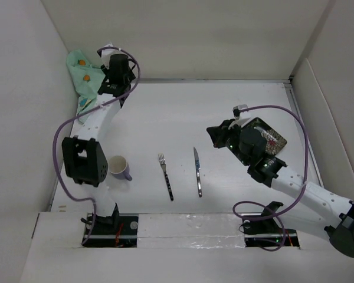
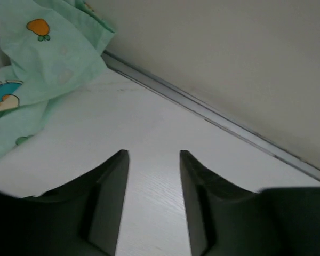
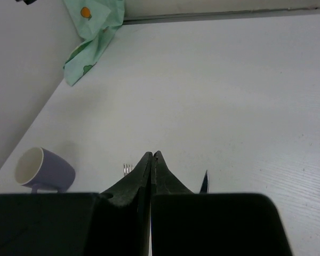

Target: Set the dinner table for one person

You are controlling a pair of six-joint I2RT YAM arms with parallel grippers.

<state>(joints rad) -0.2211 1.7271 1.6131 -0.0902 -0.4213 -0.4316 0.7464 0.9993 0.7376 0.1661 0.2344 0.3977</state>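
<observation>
Walled dinner table [image 1: 224, 112]; left hand [image 2: 154, 157], jaws apart, near cornered placemat [image 2: 42, 58].

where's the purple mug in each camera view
Top external: the purple ceramic mug sits lower left, left of the silver fork.
Left wrist: not in it.
Right wrist: the mug is at lower left.
Shared landmark: the mint-green printed cloth bunched in the far left corner, in all three views.
</observation>
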